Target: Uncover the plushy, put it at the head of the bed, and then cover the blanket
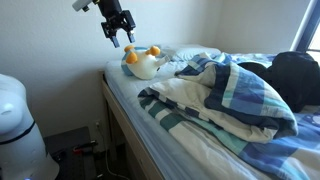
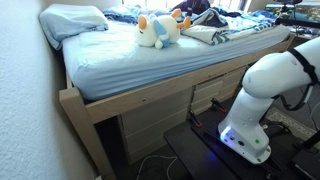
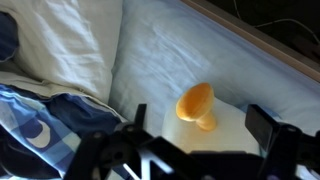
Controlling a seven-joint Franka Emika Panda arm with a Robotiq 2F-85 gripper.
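i hover the gripper point(image 1: 120, 40), jaws wide open and empty, just above the plushy point(image 1: 143, 64), which lies uncovered near the side edge of the bed point(image 2: 120, 62), the blanket point(image 1: 235, 95) bunched aside so i can grab it.

Both ext. views share bed point(image 1: 127, 95) point(image 2: 130, 65); wrist cam looks down close.

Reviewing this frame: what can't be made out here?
- Wrist view: the plushy shows no face; the blurred fingers and the bottom edge cut it off.
- In an exterior view, the gripper is too small to judge its gap above the plushy.
- In an exterior view, the blanket runs past the right edge; its extent is unknown.
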